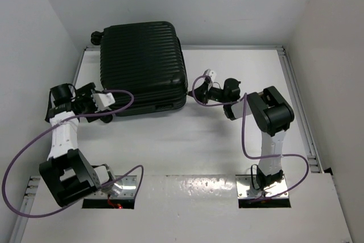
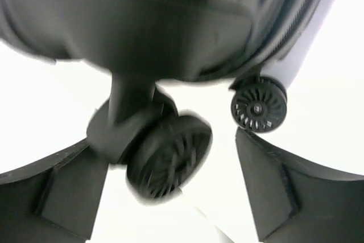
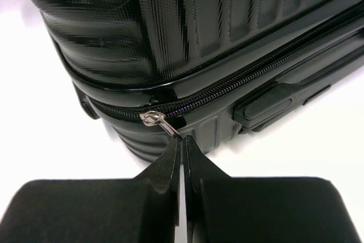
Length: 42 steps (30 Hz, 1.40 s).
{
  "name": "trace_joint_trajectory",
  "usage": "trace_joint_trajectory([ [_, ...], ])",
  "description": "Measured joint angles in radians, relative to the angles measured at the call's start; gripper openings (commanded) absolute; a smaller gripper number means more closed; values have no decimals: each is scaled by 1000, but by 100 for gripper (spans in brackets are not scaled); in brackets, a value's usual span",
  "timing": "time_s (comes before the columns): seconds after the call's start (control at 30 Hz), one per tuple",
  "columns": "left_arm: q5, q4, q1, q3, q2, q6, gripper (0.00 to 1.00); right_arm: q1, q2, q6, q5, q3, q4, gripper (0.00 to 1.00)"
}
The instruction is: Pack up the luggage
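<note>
The luggage (image 1: 142,64) is a big black ribbed hard-shell case lying flat and zipped at the back left of the table. My right gripper (image 3: 183,140) is at its front right corner (image 1: 192,95), shut on the silver zipper pull (image 3: 156,120), which sits at the rounded corner of the zip line. My left gripper (image 1: 102,113) is at the front left corner, well above the table. In the left wrist view it stands open (image 2: 165,140), with a blurred black wheel (image 2: 168,155) between its fingers. A second wheel (image 2: 259,106) shows farther back.
The white table (image 1: 205,140) is enclosed by white walls on the left, back and right. A side handle (image 3: 267,106) sits on the case just right of the zipper pull. Purple cables (image 1: 34,157) loop from both arms.
</note>
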Motion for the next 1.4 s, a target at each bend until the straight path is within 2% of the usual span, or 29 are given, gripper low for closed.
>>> trace_joint_trajectory([
  [0.2,53,-138,120,0,-89,10,99,-16,34,0,0,52,0,0],
  [0.5,78,-197,207,6,-87,-18,99,-51,12,37,-71,82,89,0],
  [0.57,79,-202,217,20,-67,-46,99,-54,2,48,-107,82,101,15],
  [0.6,79,-201,220,27,-58,-66,99,-54,-1,55,-127,80,107,31],
  [0.63,79,-199,224,34,-50,-87,99,-57,-5,55,-158,76,112,38],
  [0.7,79,-194,225,45,-43,-121,99,-64,-14,58,-216,56,117,46],
  [0.83,76,-195,223,66,-43,-187,99,-111,-17,100,-333,47,122,53],
  [0.97,59,-195,193,138,-18,-345,99,-176,-17,197,-394,47,126,53],
  [1.1,48,-169,180,170,-8,-512,99,-182,-53,238,-386,1,122,38],
  [1.17,33,-151,175,168,-18,-574,99,-164,-108,205,-360,-11,15,36],
  [1.27,5,-126,160,154,-65,-649,99,-123,-227,90,-287,-11,-189,36],
  [1.3,-3,-122,154,149,-85,-664,99,-111,-257,71,-266,-14,-211,36],
  [1.4,-22,-102,145,143,-125,-708,99,-72,-311,4,-191,-33,-266,45],
])
